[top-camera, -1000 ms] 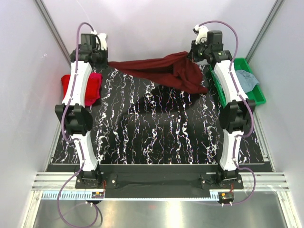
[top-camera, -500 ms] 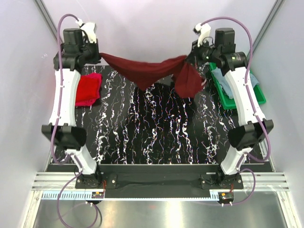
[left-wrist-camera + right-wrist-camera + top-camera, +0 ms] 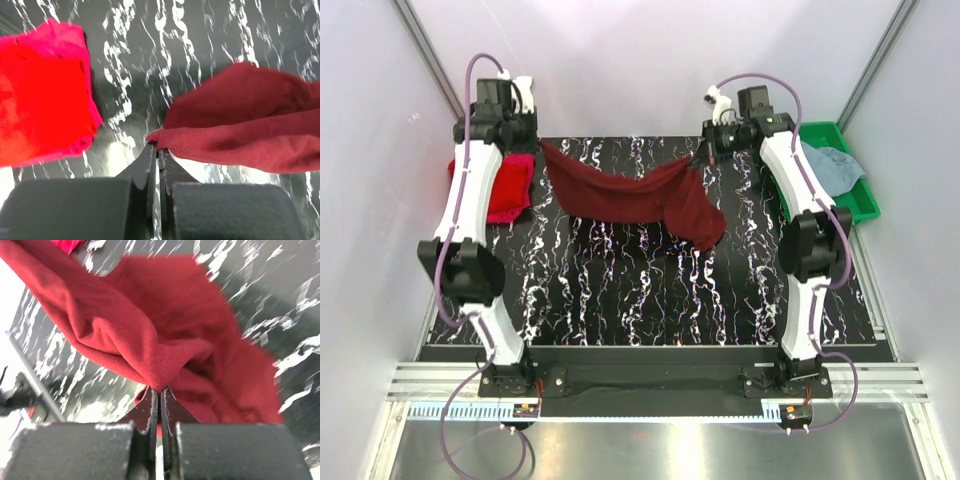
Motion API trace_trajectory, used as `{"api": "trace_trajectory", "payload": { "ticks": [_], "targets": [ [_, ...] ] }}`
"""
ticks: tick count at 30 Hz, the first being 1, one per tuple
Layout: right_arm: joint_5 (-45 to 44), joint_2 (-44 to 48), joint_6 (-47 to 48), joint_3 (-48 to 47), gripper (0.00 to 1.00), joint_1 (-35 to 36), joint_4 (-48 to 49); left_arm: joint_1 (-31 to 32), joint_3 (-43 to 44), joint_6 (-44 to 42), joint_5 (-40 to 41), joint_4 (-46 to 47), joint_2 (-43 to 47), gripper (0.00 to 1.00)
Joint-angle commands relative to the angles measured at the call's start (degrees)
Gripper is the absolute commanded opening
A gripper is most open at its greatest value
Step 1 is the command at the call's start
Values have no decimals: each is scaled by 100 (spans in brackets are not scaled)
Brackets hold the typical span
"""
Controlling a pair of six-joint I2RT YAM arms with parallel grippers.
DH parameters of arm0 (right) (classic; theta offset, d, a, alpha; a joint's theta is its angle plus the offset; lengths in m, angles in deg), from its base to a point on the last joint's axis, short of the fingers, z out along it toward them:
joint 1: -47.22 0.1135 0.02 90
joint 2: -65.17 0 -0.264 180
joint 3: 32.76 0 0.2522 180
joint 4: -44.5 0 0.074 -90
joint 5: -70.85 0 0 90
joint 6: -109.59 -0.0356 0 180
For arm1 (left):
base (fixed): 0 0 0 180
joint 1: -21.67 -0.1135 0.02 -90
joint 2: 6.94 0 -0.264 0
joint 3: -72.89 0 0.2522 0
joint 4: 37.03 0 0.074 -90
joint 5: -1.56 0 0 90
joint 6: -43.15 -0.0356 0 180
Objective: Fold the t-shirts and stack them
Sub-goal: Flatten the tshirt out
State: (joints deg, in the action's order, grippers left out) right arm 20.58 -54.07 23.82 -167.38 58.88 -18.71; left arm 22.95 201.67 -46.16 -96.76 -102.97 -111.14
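The dark maroon t-shirt (image 3: pixel 640 195) hangs stretched between both grippers over the far half of the black marbled table (image 3: pixel 650 290), sagging in the middle with a flap drooping at the right. My left gripper (image 3: pixel 542 145) is shut on its left corner (image 3: pixel 165 137). My right gripper (image 3: pixel 705 155) is shut on a bunched fold (image 3: pixel 160 375). The bright red t-shirt (image 3: pixel 505 185) lies folded on the pink one (image 3: pixel 75 35) at the table's left edge. The grey-blue t-shirt (image 3: pixel 830 165) lies in the tray at the right.
The green plastic tray (image 3: pixel 855 200) stands at the far right of the table. White walls close in the left, back and right sides. The arm bases stand on the rail (image 3: pixel 650 380) at the near edge.
Both grippers have come down and forward with the maroon shirt. It was held high at the back half a second ago; now it hangs lower and more spread over the table.
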Motion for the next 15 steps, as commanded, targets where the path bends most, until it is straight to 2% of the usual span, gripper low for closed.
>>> {"api": "trace_trajectory", "payload": {
  "ticks": [1, 5, 10, 15],
  "targets": [
    [-17, -317, -80, -1079, 0, -234, 23, -75, 836, -25, 269, 542, -345, 0],
    [-131, -1030, -150, -1458, 0, -313, 32, -66, 1496, 28, 234, 577, -1381, 0],
    [-465, -1654, -54, -1344, 0, -322, 207, 4, 1523, -25, 251, 709, -2121, 0],
    [-754, -2234, 78, -1721, 0, -322, 330, 118, 1584, -262, 304, 894, -2736, 0]
  ]
}}
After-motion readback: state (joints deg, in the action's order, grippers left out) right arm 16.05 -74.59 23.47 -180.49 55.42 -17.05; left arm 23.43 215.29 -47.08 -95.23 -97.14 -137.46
